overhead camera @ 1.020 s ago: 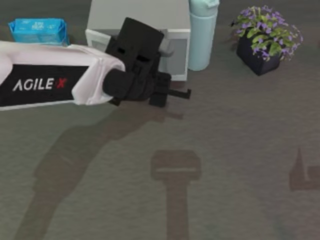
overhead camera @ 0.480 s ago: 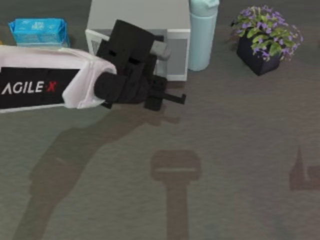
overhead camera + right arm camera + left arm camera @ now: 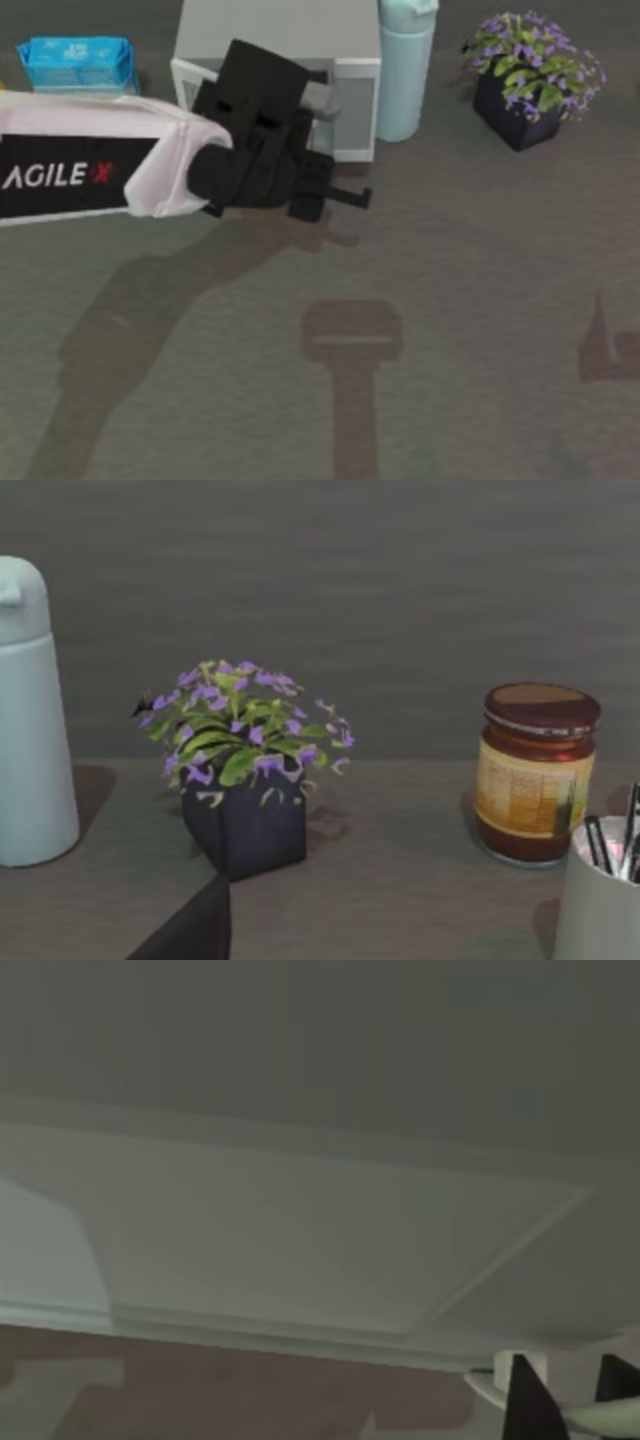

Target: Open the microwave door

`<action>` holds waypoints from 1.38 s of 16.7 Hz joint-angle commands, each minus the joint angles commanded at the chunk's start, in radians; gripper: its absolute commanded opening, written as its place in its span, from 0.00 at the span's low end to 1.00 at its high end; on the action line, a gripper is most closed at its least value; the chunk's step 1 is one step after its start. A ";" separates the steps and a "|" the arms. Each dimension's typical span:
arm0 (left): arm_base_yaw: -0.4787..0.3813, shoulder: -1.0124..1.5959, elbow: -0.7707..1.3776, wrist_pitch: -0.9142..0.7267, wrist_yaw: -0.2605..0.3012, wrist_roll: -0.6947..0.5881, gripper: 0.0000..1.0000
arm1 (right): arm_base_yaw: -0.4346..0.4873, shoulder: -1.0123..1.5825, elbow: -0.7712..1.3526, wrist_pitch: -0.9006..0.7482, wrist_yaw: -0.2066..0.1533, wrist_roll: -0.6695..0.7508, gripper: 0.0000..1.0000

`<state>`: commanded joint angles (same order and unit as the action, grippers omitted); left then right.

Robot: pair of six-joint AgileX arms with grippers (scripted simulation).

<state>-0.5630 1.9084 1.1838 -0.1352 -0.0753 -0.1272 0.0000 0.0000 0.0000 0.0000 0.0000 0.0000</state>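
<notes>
Your table (image 3: 480, 300) carries the microwave (image 3: 280, 35) at the far edge, left of centre, with its door (image 3: 190, 85) swung slightly outward at the left. Your left arm (image 3: 90, 165) reaches in from the left, and the left gripper (image 3: 318, 100) sits at the microwave's front; the left wrist view shows fingertips (image 3: 525, 1400) close around a pale bar, but you cannot tell whether they are clenched. A pale blue bottle (image 3: 405, 65) stands just right of the microwave, then a potted plant (image 3: 530, 75)

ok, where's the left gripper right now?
Top view: left gripper sits at the microwave front, near its right end, just left of the pale blue bottle.
</notes>
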 joint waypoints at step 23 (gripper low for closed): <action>0.021 -0.033 -0.045 0.016 0.054 0.062 0.00 | 0.000 0.000 0.000 0.000 0.000 0.000 1.00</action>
<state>-0.5416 1.8753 1.1390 -0.1194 -0.0212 -0.0650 0.0000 0.0000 0.0000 0.0000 0.0000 0.0000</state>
